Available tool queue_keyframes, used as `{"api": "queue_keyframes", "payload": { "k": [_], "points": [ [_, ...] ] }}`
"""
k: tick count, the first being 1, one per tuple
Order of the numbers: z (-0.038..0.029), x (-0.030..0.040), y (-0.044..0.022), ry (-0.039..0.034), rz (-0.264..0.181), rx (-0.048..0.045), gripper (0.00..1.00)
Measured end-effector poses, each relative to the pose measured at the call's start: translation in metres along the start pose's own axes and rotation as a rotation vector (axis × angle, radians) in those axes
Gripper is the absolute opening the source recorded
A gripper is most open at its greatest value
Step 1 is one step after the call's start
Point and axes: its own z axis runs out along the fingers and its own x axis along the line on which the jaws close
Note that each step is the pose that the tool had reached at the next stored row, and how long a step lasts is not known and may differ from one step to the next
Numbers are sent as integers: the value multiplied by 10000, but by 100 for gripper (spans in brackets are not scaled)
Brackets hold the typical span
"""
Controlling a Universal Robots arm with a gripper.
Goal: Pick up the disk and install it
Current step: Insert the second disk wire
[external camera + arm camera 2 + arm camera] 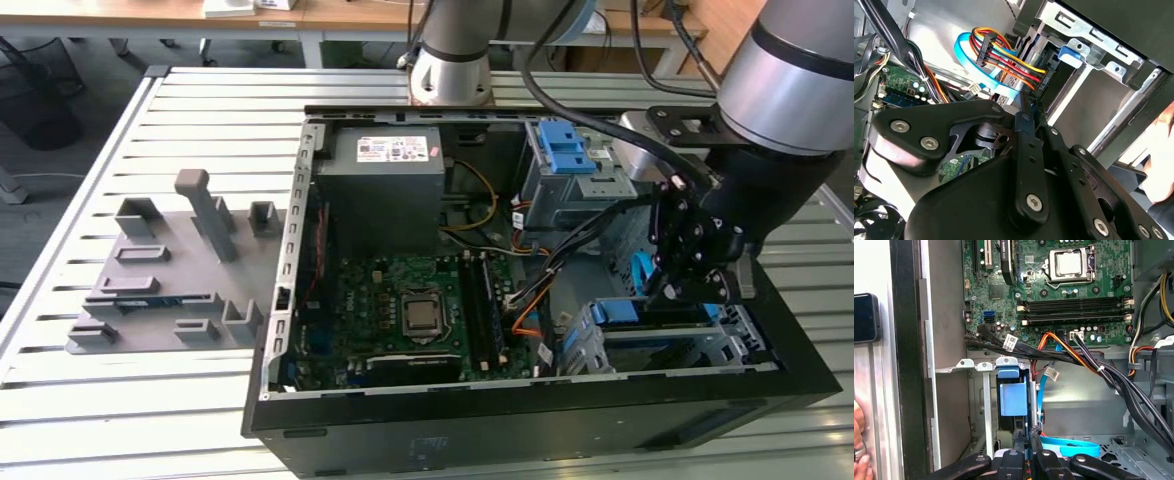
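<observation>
The arm's claw point(694, 285) hung low inside the open computer case point(400, 425), over the drive cage point(667, 345) at the exterior view's right. Its fingers looked nearly closed, pinching a thin blue edge, seemingly the disk point(1014, 399) standing on end in the cage slot; I could not tell how firm the hold was. Loose cables point(1089, 365) ran just beside the slot. They could snag the claw, or a tilted disk could jam against the cage rails.
</observation>
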Motion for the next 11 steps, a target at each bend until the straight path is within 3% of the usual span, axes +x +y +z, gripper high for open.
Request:
{"api": "queue_keyframes", "payload": {
  "k": [6, 7, 11],
  "points": [
    [4, -1, -1, -7, -2, 0, 17],
    [0, 0, -1, -2, -1, 0, 23],
    [-12, 1, -1, 0, -1, 1, 23]
  ]
}}
